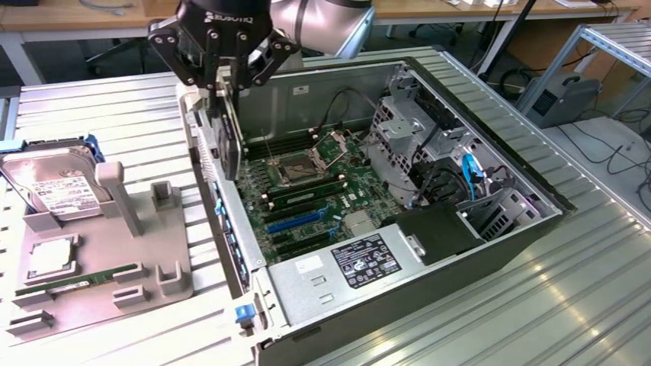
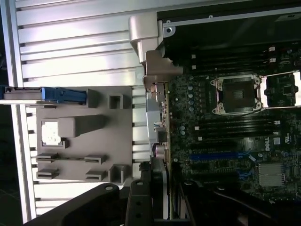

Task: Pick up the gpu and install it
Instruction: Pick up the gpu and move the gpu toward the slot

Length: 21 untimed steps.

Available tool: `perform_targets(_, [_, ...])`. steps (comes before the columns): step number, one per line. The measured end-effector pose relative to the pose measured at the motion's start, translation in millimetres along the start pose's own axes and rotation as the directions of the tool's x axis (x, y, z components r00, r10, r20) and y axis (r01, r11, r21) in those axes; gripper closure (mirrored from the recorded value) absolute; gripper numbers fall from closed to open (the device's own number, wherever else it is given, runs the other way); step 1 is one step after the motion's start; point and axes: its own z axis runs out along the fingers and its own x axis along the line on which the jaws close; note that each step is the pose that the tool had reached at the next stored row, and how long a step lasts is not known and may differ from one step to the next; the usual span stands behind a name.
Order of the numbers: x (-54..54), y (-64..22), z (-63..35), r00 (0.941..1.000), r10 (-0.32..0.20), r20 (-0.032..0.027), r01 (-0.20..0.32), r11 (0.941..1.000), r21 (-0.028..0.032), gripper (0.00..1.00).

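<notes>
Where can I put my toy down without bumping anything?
Bare table: on the exterior view's right of the computer case, and behind the gray holder. Crowded: inside the case, and at its wall where the tool holds the gpu.

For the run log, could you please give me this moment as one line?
gripper: shut on gpu | gpu: upright, above open case by rear wall | install: not yet seated

"ROBOTIQ" is printed on the body of the hand. A small white logo, seemingly "DELL", is carried on the motherboard. The power supply label beside the motherboard cannot be read.
</notes>
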Motion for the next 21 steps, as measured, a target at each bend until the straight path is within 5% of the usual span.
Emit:
perform_targets(2, [-10.0, 0.8, -1.0, 0.9999, 0.001, -0.0159, -0.001, 1.0, 0.0013, 0.73])
perform_targets(3, [-20.2, 1.6, -2.0, 0.9995, 0.001, -0.0307, -0.001, 1.0, 0.0025, 0.73])
perform_targets(12, [-22.4, 1.8, -1.6, 0.9995, 0.001, -0.0313, -0.001, 1.0, 0.0026, 0.73])
perform_targets(21, [-42.2, 3.3, -1.3, 0.9995, 0.001, -0.0312, -0.001, 1.0, 0.0025, 0.73])
